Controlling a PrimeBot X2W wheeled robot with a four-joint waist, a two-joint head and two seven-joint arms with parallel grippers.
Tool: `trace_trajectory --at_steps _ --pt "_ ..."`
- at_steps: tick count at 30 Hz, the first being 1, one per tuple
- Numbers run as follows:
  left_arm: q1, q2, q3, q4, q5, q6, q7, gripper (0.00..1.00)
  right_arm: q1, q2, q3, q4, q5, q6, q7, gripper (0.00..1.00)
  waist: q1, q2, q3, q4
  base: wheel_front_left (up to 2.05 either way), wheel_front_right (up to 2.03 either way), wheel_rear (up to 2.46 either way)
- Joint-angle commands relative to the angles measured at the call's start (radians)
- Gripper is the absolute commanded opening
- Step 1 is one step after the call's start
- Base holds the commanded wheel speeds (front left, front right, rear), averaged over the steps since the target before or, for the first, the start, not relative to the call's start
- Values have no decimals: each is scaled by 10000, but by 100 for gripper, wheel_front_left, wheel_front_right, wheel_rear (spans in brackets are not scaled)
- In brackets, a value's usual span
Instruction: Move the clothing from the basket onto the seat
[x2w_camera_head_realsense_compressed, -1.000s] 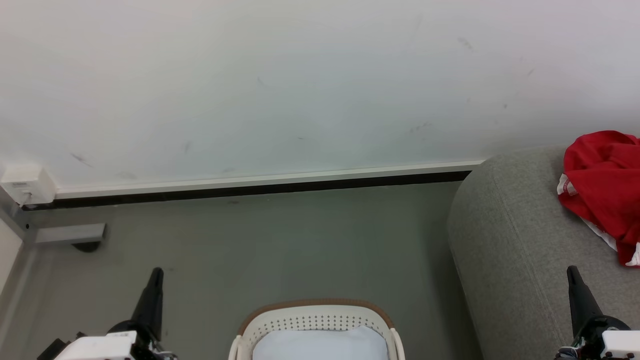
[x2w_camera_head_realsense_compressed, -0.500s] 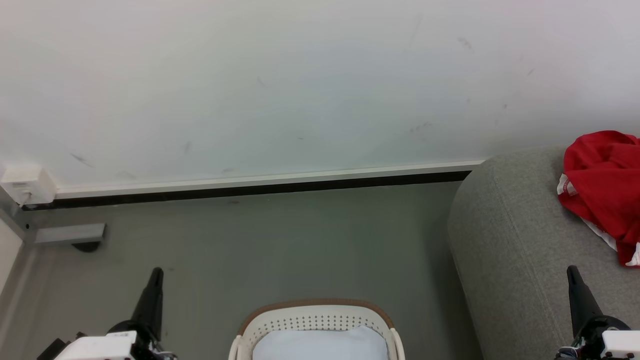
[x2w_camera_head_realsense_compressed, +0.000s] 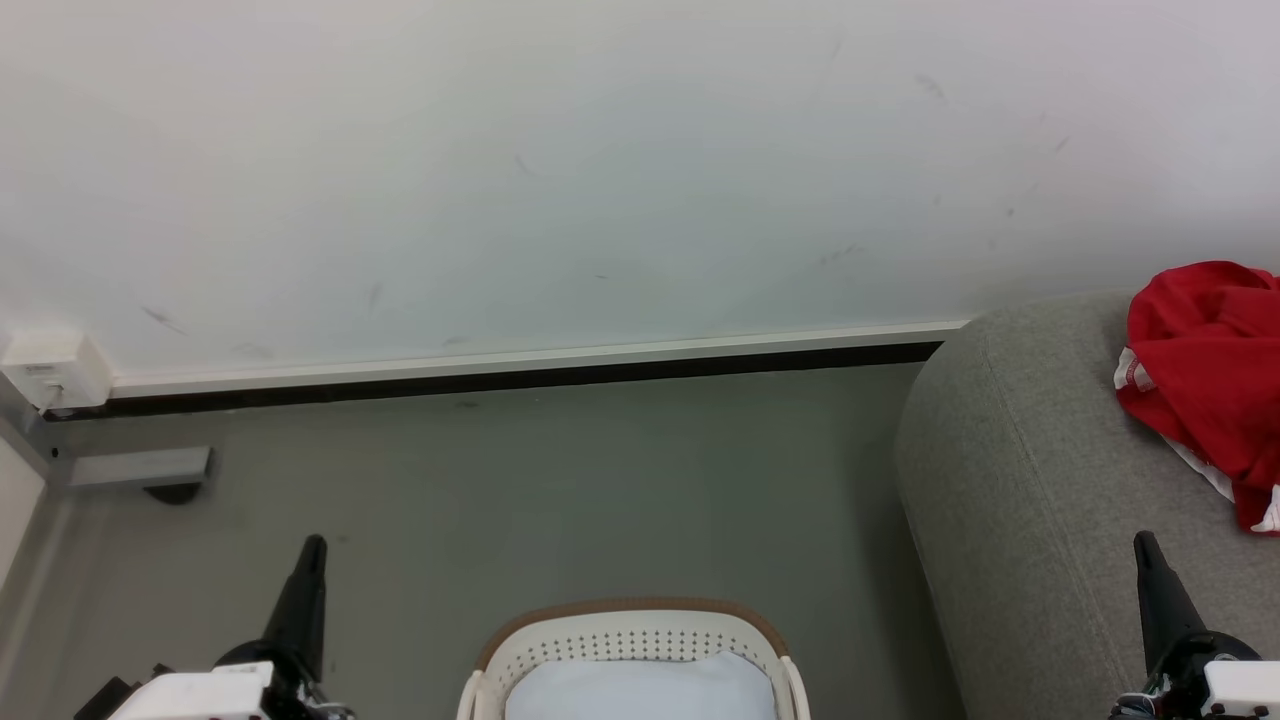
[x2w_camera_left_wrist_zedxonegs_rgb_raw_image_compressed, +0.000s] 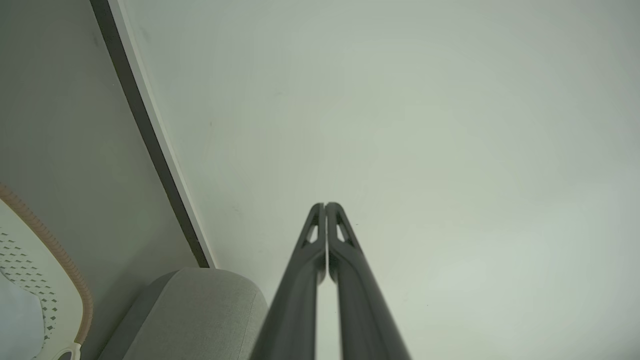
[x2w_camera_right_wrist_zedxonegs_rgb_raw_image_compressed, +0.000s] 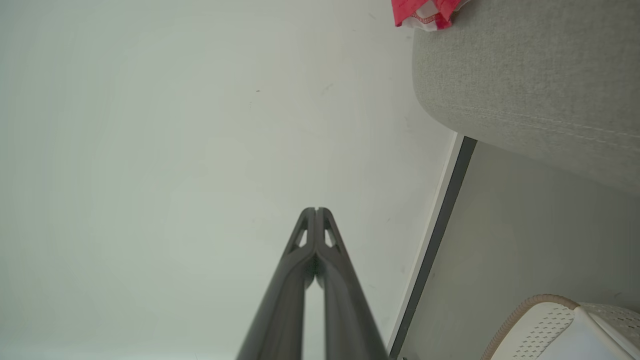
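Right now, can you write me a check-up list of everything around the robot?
Surface: grey floor; the basket stands on it.
Job's things: red clothing lies on the seat; the part of the basket in view holds a white cloth lining.
Clutter: nothing seen.
Grippers: left gripper and right gripper are both shut, holding nothing.
Cables: short wires at both grippers' wrists, and a small cord at the white box.
Surroundings: scuffed white wall, dark baseboard, a white box and a grey bracket at the left.
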Motion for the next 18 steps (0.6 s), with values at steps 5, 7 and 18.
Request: trace_trajectory --at_steps 5,7,18 --pt "-92 70 21 -34 -138 -21 39 0 -114 -73 -38 -51 10 -24 34 0 0 0 0 0 0 0 0" --pt "-92 70 21 -34 -137 -21 39 0 -114 -73 -40 -51 10 -24 34 0 0 0 0 0 0 0 0" --pt "-92 70 20 -33 -137 -21 38 0 -115 -74 -39 -51 10 -24 34 0 0 0 0 0 0 0 0"
